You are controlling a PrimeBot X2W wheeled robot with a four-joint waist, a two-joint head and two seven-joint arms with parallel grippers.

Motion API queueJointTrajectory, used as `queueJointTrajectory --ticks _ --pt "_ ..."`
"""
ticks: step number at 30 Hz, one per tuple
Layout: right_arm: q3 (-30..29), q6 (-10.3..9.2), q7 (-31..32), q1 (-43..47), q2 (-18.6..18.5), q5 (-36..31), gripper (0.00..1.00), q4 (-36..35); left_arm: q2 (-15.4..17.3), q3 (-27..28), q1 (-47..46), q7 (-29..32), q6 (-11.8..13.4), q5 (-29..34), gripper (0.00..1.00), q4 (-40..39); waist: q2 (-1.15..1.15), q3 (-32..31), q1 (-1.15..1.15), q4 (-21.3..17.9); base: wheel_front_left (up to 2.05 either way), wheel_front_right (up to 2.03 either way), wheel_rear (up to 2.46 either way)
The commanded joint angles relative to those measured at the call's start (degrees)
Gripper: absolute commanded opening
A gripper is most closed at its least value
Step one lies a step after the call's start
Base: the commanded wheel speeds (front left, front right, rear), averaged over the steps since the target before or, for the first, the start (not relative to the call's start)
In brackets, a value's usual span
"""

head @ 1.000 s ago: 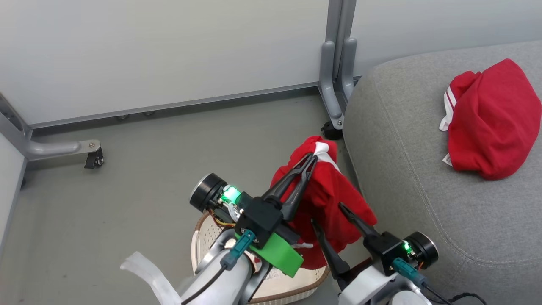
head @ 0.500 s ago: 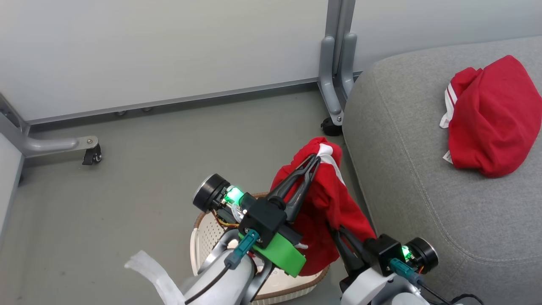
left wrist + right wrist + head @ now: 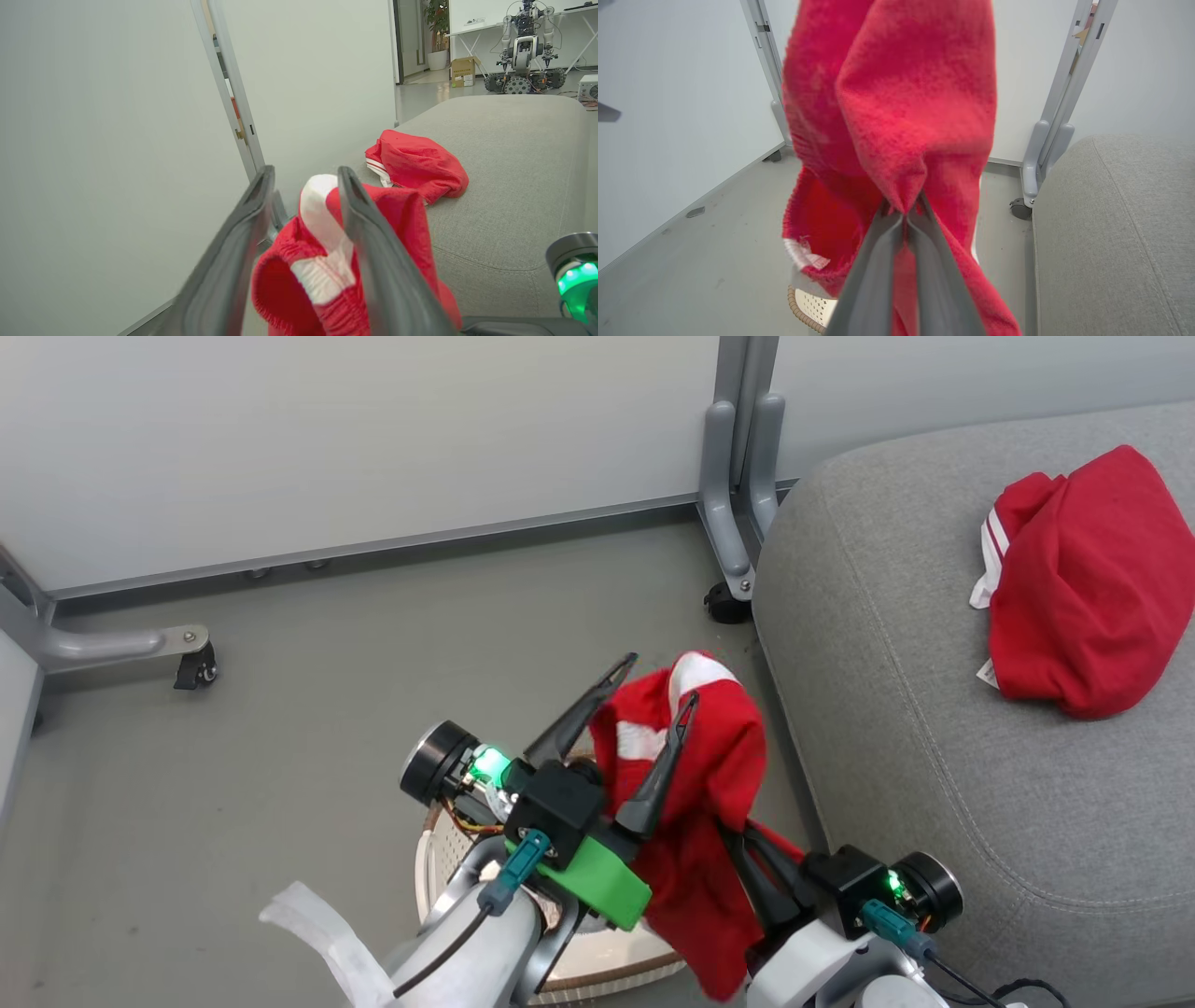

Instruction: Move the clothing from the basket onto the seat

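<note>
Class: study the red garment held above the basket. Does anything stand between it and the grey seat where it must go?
Nothing visible does. The garment, pinched by the shut right gripper, hangs beside the seat, whose near edge is bare; the other red garment lies farther across it.

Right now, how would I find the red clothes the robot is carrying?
Find the big grey sofa seat. Just left of its edge, above the white basket, hangs a red garment pinched in the right gripper. Unlike the other red garment, lying on the seat, this one dangles in the air.
</note>
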Motion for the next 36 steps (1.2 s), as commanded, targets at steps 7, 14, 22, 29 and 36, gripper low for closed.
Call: queueJointTrajectory --ticks 7,14,22,29,36 --pt "-0.25 -0.08 -0.17 -1.01 -0.16 0.53 0.0 -0.42 0.43 1.63 0.71 0.06 0.16 -2.78 1.0 1.17 0.0 0.62 0.0 0.28 0.0 0.0 0.0" --pt "-0.54 -0.08 -0.17 -1.01 -0.16 0.7 0.0 -0.52 0.92 2.5 1.45 -0.26 0.1 -4.15 1.0 2.43 0.0 0.87 0.0 0.37 0.0 0.0 0.0" --pt "-2.16 -0.08 -0.17 -1.13 -0.15 0.89 0.0 -1.98 1.15 3.64 2.69 -0.6 0.47 -5.61 1.0 3.54 0.0 1.16 0.0 -0.23 0.0 0.0 0.0" --pt "-4.29 -0.08 -0.17 -0.8 -0.17 1.25 0.0 -5.07 1.61 6.17 5.77 -0.61 0.97 -5.88 1.0 1.78 0.0 1.72 0.0 -2.1 0.0 0.0 0.0" --pt "-7.72 -0.08 -0.18 1.38 -0.16 0.85 0.0 -9.33 2.27 9.04 9.0 -0.53 0.27 -4.13 1.0 -0.69 0.0 2.88 0.0 -5.3 0.0 0.0 0.0"
